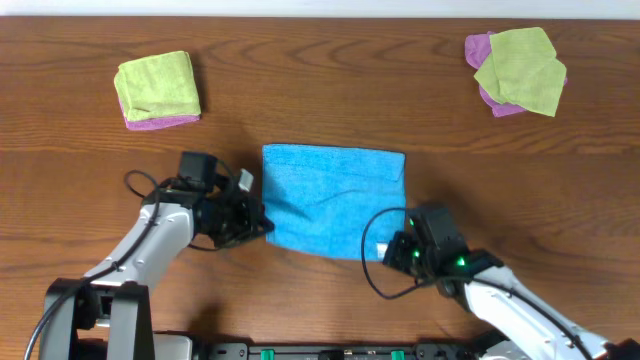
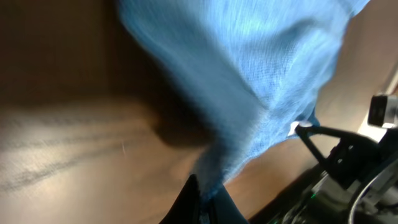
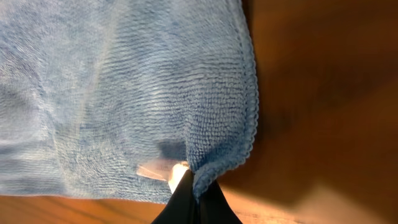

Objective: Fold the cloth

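Toward the front edge, centre: cloth (image 1: 333,198), bright blue, lying as a rectangle wider than deep. Its far edge is flat on the table (image 1: 80,170) and both front corners are held.
Left gripper (image 1: 262,225): at the cloth's front-left corner, jaws pressed together on a pinch of fabric. The left wrist view is blurred, so the depth of the bite is not clear.
Right gripper (image 1: 388,250): at the front-right corner, jaws pinching the hem just beside a small white tag (image 3: 158,169).
Fabric: soft terry with a stitched hem. It puckers at each pinch, and one faint crease crosses the middle.
Layers: cannot tell whether the cloth is already doubled.
Step in hand (judged): carry the front edge over to the far edge, halving the cloth.
Method, lift: raise both corners together to equal height, only high enough for the front edge to clear the layer beneath.
Method, tension: hold the grippers far enough apart that the front edge runs straight, without sag.
Method, travel: move both toward the far edge at a matched pace, so that the crease falls parallel to the front edge.
Method, release: set corner on corner and hem on hem, and let go only once the fabric is lying flat.
Risk: a shallow pinch may slip, too high a lift may drag the far edge, and unequal speed will skew the fold.
Far-left corner: green cloth (image 1: 157,84) folded on a purple cloth (image 1: 160,122), well apart.
Far-right corner: loose green pile (image 1: 522,68) over purple (image 1: 480,50), well apart.
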